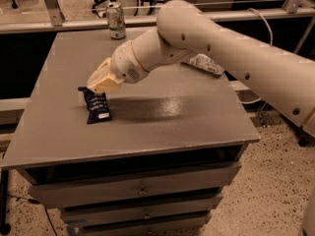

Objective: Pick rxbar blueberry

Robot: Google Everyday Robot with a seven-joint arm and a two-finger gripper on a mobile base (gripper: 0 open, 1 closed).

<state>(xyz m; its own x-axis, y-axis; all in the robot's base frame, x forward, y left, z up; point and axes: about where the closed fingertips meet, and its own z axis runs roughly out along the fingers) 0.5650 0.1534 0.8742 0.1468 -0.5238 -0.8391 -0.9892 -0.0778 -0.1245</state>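
Note:
The rxbar blueberry (96, 107) is a dark navy wrapper with white text and a white patch at its lower end. It hangs upright over the left part of the grey table (162, 122). My gripper (100, 86) is shut on the bar's top end, with the cream fingers (106, 77) pinching it from above. The bar's lower end is at or just above the tabletop; I cannot tell whether it touches. My arm reaches in from the right across the table.
A green-and-white can (116, 20) stands at the table's back edge. A clear plastic bottle with a white label (207, 64) lies behind my arm at the right. Drawers sit below the table front. Office chairs and a rail are behind.

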